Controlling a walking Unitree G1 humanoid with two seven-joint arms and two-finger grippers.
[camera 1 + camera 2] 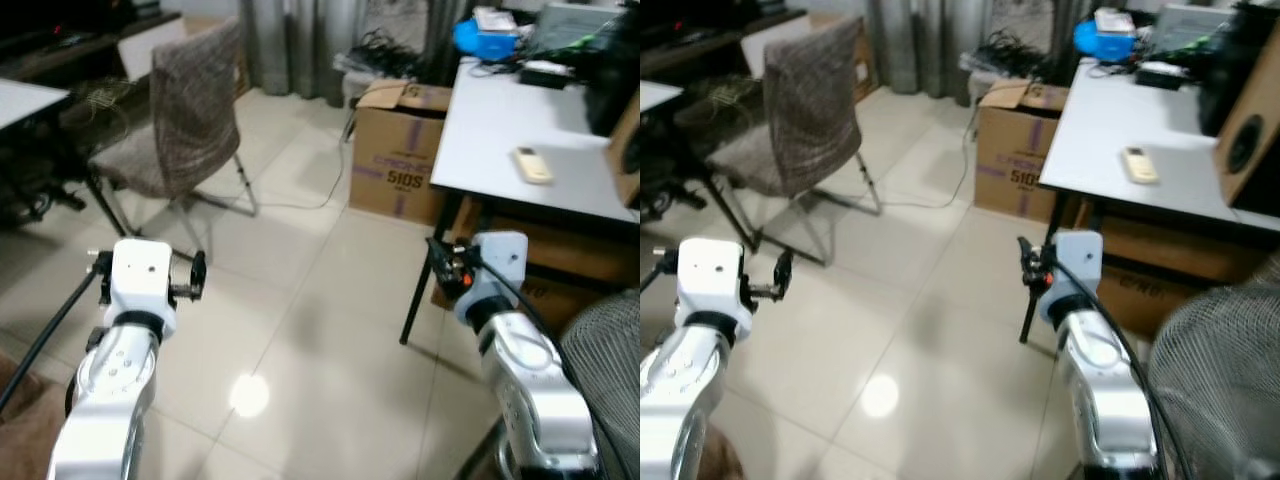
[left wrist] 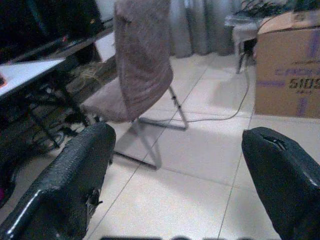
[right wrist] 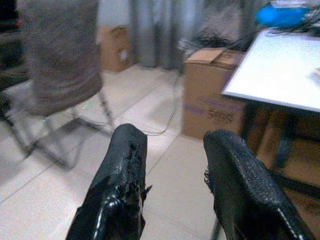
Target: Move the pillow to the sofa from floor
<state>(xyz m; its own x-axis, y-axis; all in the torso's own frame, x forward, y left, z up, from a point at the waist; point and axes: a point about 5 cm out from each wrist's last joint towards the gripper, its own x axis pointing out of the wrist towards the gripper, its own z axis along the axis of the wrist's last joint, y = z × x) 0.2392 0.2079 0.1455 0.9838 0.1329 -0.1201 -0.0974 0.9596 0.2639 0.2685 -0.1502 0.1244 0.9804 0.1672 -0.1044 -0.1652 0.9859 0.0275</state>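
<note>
Both silver arms are raised in front of me over a pale tiled floor (image 1: pixel 300 330). My left gripper (image 1: pixel 150 272) points toward a chair; its two black fingers (image 2: pixel 75 175) stand wide apart and hold nothing. My right gripper (image 1: pixel 450 262) hangs beside a table leg, and its fingers (image 3: pixel 125 165) stand apart with a narrower gap and nothing between them. A brown soft surface (image 1: pixel 20 410) shows at the lower left edge, partly behind my left arm; I cannot tell what it is.
A brown fabric chair (image 1: pixel 190 110) on metal legs stands ahead on the left. A cardboard box (image 1: pixel 400 150) sits beside a white table (image 1: pixel 500 120) that carries a remote (image 1: pixel 532 165). A fan grille (image 1: pixel 605 360) is at the lower right. A cable (image 1: pixel 310 200) trails over the floor.
</note>
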